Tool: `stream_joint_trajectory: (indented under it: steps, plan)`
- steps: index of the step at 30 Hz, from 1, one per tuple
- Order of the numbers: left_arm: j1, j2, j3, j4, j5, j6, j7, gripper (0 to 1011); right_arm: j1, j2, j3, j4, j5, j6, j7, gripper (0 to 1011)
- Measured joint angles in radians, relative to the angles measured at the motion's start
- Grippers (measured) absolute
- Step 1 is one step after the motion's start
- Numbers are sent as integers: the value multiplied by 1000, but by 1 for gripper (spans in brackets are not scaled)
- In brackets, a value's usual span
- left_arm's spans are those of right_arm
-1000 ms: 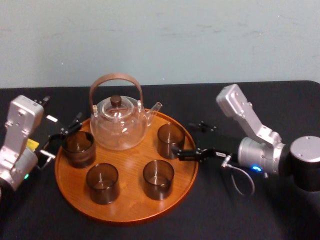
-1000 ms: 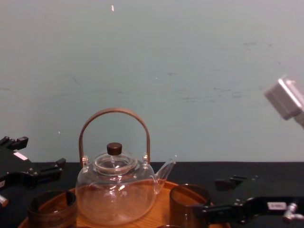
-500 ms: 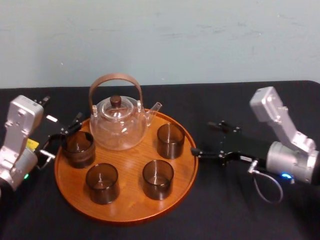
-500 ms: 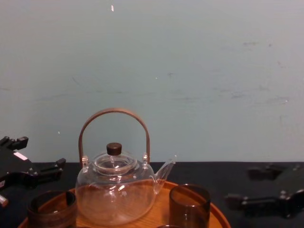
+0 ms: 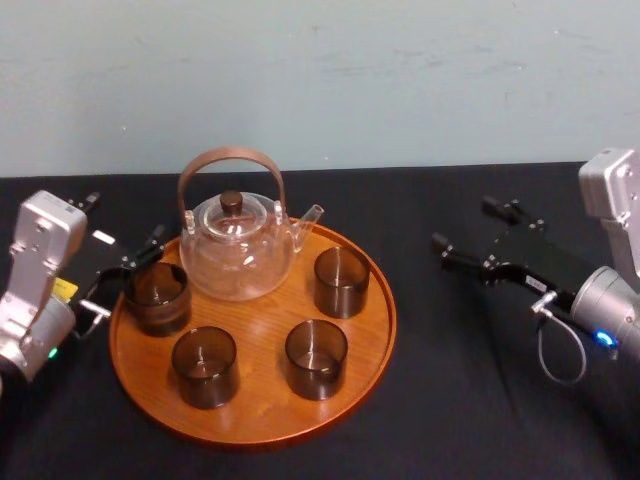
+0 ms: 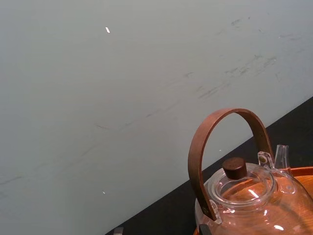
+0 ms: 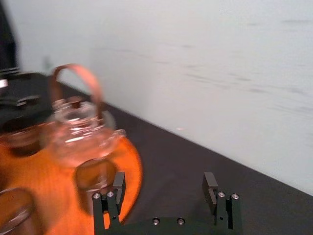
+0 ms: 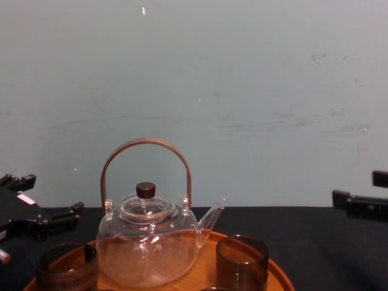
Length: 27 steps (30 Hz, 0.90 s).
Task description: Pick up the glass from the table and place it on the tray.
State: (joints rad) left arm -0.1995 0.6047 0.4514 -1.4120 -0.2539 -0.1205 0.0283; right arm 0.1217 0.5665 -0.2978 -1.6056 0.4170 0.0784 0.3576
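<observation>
The round wooden tray point(image 5: 262, 408) holds several dark glasses and a clear teapot point(image 5: 238, 250). One glass point(image 5: 341, 281) stands upright at the tray's right side, also seen in the chest view point(image 8: 242, 259). My right gripper point(image 5: 465, 226) hovers open and empty over the black table, well to the right of the tray and apart from that glass. In the right wrist view its fingers point(image 7: 119, 185) stand wide with nothing between them. My left gripper point(image 5: 123, 224) rests open at the tray's left edge, beside another glass point(image 5: 157, 297).
Two more glasses point(image 5: 204, 366) point(image 5: 317, 358) stand at the tray's front. The teapot's tall brown handle point(image 8: 145, 144) rises at the back. Black cloth covers the table point(image 5: 470, 400), with free room right of the tray. A pale wall stands behind.
My right gripper has drawn back to the right and upward, away from the glass at the tray's right side, which stays standing. The left arm has not moved.
</observation>
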Motion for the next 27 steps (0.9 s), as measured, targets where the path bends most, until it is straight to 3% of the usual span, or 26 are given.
stream_joint_trajectory:
  steps: [5, 11, 27]
  plan:
    - [0, 0, 0, 0, 0, 0, 0, 1001, -28, -61, 39, 2, -32, -11, -114, 1002]
    - [0, 0, 0, 0, 0, 0, 0, 1001, -49, -106, 61, 23, -68, -29, -179, 1002]
    - [0, 0, 0, 0, 0, 0, 0, 1001, -56, -174, 82, 110, -119, -87, -191, 1002]
